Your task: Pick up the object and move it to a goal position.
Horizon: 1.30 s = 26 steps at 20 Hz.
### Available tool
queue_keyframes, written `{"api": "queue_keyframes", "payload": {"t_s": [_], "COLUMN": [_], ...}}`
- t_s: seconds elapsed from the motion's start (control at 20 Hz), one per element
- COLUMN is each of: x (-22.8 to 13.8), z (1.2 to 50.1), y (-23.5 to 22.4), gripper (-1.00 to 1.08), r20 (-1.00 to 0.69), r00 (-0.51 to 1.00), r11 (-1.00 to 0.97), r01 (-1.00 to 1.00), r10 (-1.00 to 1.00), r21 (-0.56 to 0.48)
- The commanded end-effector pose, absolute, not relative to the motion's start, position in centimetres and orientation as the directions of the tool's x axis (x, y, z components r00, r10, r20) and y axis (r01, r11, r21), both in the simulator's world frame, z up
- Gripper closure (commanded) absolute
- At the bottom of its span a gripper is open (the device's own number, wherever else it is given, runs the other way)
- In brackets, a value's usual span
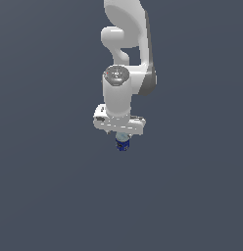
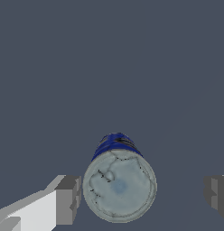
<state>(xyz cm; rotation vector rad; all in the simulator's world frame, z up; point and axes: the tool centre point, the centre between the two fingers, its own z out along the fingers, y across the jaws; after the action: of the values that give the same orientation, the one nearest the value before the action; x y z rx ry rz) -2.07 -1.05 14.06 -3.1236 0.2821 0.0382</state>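
- We see one white arm [image 1: 127,54] that reaches straight down over a plain dark grey surface [image 1: 45,196]; we cannot tell if this surface is a counter or a floor.
- The claw [image 1: 122,138] hangs under the white bar of the arm, at the lowest end of the arm.
- The object [image 1: 122,143] is a small can, dark blue on its body and pale bluish-white on its upper part. In the exterior view it sits directly under the claw bar, and it is much narrower than the bar.
- In the wrist view we look down on the can [image 2: 119,182]: its pale round top faces the camera, with thin dark crack-like lines on it, and the blue body shows behind the top.
- In the same view the can stands between the two grey fingers [image 2: 68,199] of the claw [image 2: 143,196]. One finger is just beside the can, nearly touching it; the other finger is well apart from the can, at the picture's edge.
- So the claw is wide open around the can and does not squeeze it.
- We cannot tell from the pictures if the can rests on the surface or is above it.
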Motion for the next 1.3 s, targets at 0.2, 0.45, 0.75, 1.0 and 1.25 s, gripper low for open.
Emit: {"api": "queue_keyframes", "payload": {"t_s": [0.2, 0.45, 0.75, 1.0, 1.25], "x": [-3.2, -3.8, -4.1, -4.1, -4.2], "z": [13.1, 12.7, 12.4, 12.1, 10.3], "y": [-0.1, 0.4, 0.6, 0.6, 0.6], "gripper": [-0.92, -0.92, -0.92, -0.92, -0.92], "r20": [-0.011, -0.004, 0.0, -0.001, 0.0], "r00": [0.96, 0.943, 0.934, 0.935, 0.934], "r11": [-0.96, -0.943, -0.934, -0.935, -0.934], "r01": [-0.28, -0.333, -0.359, -0.355, -0.357], "r10": [-0.28, -0.333, -0.359, -0.355, -0.357], "r21": [0.0, 0.0, 0.0, 0.0, 0.0]}}
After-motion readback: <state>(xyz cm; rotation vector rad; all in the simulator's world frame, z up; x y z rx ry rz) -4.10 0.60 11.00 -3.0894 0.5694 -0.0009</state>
